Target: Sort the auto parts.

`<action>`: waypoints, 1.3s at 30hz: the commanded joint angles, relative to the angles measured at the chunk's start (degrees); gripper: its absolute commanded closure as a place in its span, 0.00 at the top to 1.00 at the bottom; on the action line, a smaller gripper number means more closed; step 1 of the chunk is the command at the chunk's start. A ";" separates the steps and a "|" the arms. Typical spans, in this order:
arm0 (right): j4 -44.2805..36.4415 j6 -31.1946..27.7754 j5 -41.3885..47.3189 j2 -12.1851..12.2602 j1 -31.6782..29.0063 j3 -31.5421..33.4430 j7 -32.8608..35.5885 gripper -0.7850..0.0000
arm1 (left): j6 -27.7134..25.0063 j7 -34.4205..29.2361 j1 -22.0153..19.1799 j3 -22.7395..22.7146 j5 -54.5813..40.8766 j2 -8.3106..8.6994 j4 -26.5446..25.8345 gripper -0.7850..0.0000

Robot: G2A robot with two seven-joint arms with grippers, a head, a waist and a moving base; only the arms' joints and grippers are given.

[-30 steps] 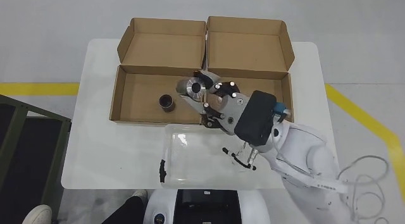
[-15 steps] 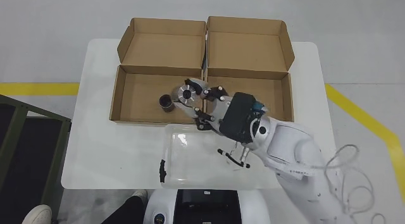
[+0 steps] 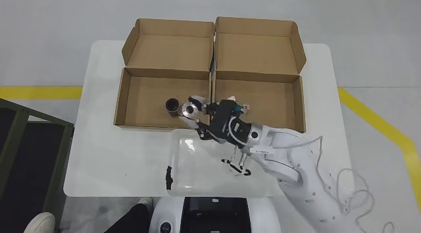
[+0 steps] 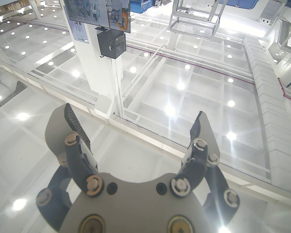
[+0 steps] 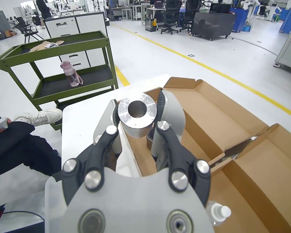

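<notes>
My right gripper (image 3: pixel 195 110) (image 5: pixel 137 107) is shut on a silver metal bushing (image 3: pixel 190 108) (image 5: pixel 135 127) with a round bore. It holds the bushing upright over the floor of the left cardboard box (image 3: pixel 141 95), near the wall shared with the right box. A dark cylindrical part (image 3: pixel 172 106) stands in that box just beside the bushing, and its edge peeks out below the bushing (image 5: pixel 149 139) in the right wrist view. My left gripper (image 4: pixel 133 112) is open, holds nothing and points up at the ceiling.
The right cardboard box (image 3: pixel 276 101) adjoins the left one, both with flaps raised at the back. A clear plastic tray (image 3: pixel 197 167) sits at the table's front, with a black piece (image 3: pixel 169 177) at its left edge. A green cart (image 5: pixel 63 49) stands off the table's left.
My right arm has carried the silver bushing leftward and down, from the dividing wall into the left box, close to the dark part.
</notes>
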 commanded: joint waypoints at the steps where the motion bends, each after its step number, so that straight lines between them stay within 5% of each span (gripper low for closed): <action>1: 1.60 -0.04 -0.04 -0.06 0.58 -0.40 0.74 0.00 | 0.00 0.00 0.00 0.00 0.00 0.00 0.00 1.00; 11: 10.52 0.04 -1.67 -1.09 6.93 -5.23 6.80 0.00 | 0.00 0.00 0.00 0.00 0.00 0.00 0.00 1.00; 39: 27.50 6.74 -6.07 -4.71 17.41 -12.46 8.77 0.00 | 0.00 0.00 0.00 0.00 0.00 0.00 0.00 1.00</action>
